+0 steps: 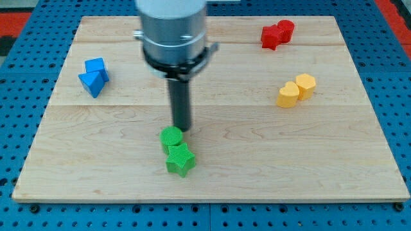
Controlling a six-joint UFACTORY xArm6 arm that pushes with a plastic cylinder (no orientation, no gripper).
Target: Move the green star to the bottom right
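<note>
The green star [180, 160] lies on the wooden board [257, 160], low and left of centre. A green round block [171, 138] touches it just above and slightly left. My tip [183, 129] stands at the upper right edge of the green round block, above the star and apart from it.
Two blue blocks, a cube [96, 66] and a triangle [91, 82], sit touching at the view's upper left. Two red blocks [277, 34] sit touching at the top right. Two yellow blocks [297, 90] sit touching at the right. Blue pegboard surrounds the board.
</note>
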